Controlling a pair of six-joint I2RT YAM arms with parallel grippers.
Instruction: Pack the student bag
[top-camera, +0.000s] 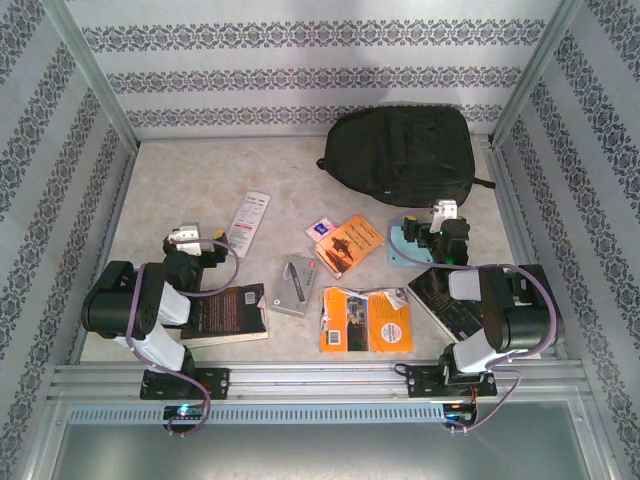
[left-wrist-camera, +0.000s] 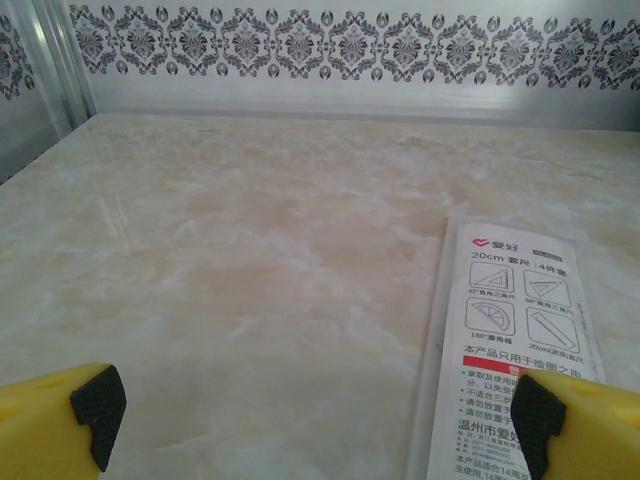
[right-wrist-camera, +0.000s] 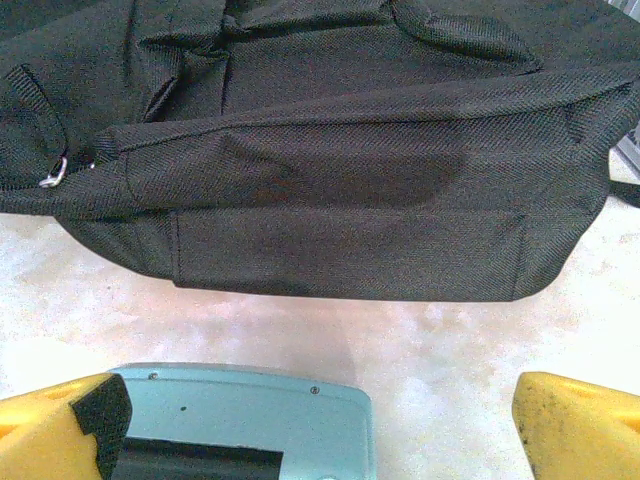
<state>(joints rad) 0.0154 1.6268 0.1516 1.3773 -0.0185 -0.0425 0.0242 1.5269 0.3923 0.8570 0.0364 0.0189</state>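
Top external: spotting student bag (top-camera: 405, 155) flat on counter (top-camera: 180, 180) at 1 o'clock. Reading left pincer (left-wrist-camera: 318, 415) as spread, empty, by ruler pack (left-wrist-camera: 515, 340). Reading right pincer (right-wrist-camera: 320, 425) as spread, empty, over light-blue box (right-wrist-camera: 240, 405), near student bag.

The bag (top-camera: 405, 152), a large black fabric backpack, lies flat and closed at the surface's one o'clock, near the back wall.
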